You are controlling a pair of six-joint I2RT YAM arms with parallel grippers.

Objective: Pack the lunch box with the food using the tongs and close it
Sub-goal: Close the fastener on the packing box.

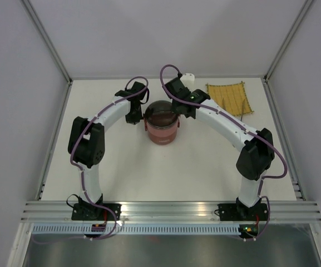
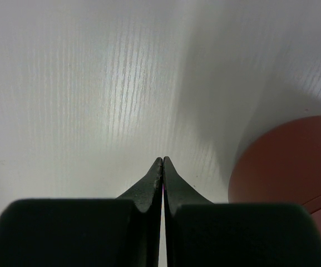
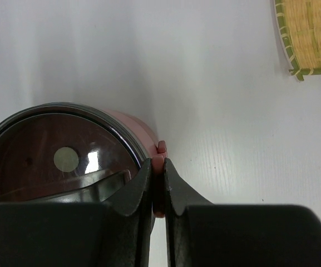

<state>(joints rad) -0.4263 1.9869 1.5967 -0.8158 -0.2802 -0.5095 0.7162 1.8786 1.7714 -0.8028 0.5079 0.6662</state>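
We see the lunch box (image 1: 161,127) standing as one closed-looking stack near the middle of the counter (image 1: 149,172), its dark lid (image 3: 32,161) on top with the pale knob (image 3: 65,159) showing. The yellow mat (image 1: 230,99) lies well apart at the far right. The right hand (image 3: 160,167) is at the box's right far side, its jaws narrow and pinched on a small red tab (image 3: 161,147) that sticks out from the wall just under the rim. The left hand (image 2: 163,162) hangs over bare counter just left of the box, jaws pressed fully together and holding nothing; the red wall shows at the right edge of its wrist view, apart from the fingertips. We see the tongs partly on the yellow mat but no food in any view, so we cannot tell whether the box is packed. We judge this to be the closing step, and the risks come from that thin pinch. The tab is small and smooth, so it could slip out from between the fingertips if pulled at an angle. The stack is tall for its base and nothing braces it, so a sideways tug on the tab could drag or tip it. The left hand sits close enough that a careless swing would knock the wall. If the lid is not seated flat, the tab may not catch.
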